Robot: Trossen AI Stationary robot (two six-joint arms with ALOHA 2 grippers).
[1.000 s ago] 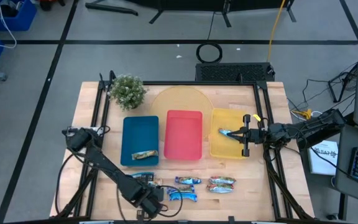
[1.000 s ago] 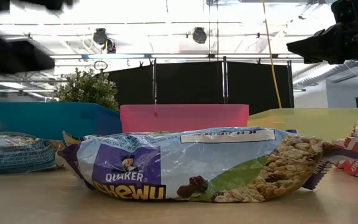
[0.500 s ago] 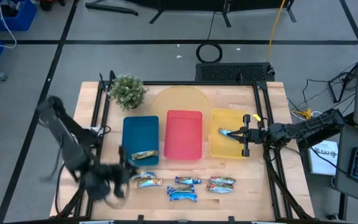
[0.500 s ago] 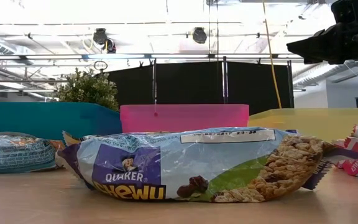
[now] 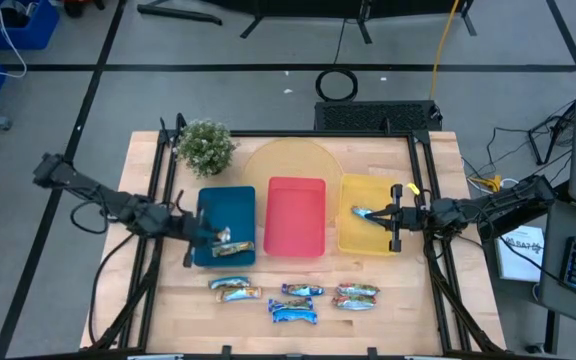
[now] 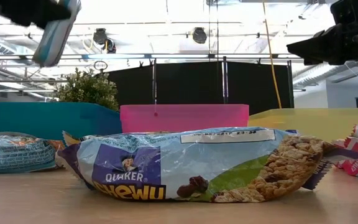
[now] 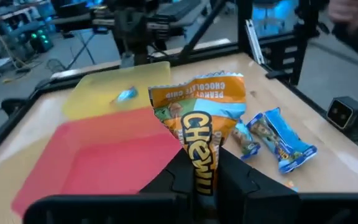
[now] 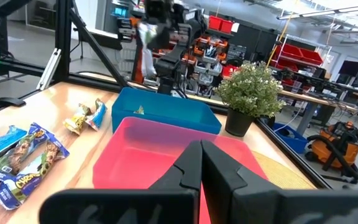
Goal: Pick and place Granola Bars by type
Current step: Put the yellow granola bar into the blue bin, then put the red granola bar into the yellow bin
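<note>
My left gripper (image 5: 211, 236) hovers over the near end of the blue tray (image 5: 225, 205), shut on an orange and pale blue granola bar (image 7: 197, 115). That bar also shows high up in the low view (image 6: 58, 31). A tan-gold bar (image 5: 234, 249) lies flat in the blue tray. A bright blue bar (image 5: 365, 213) lies in the yellow tray (image 5: 360, 188). Several bars (image 5: 298, 302) lie on the table's near strip. My right gripper (image 5: 393, 218) stays shut at the yellow tray's right side, holding nothing. My left gripper pinches one end of the orange and pale blue bar (image 7: 199, 167) between its two fingers (image 7: 232, 180). The fingers come nearly level from the table's left and lie along the bar. The bar sticks out ahead of them, tilted and lifted clear above the blue tray.
The red tray (image 5: 296, 215) stands between the blue and yellow ones. A potted plant (image 5: 205, 147) and a round pale board (image 5: 288, 160) are at the table's far side. Black frame rails (image 5: 158, 190) run along the left and right edges.
My left gripper has risen from the bars at the table's near edge, swung out to the left and then toward the far side to above the blue tray. It has tipped from pointing down to nearly level and has carried the orange and pale blue bar clear of the table.
</note>
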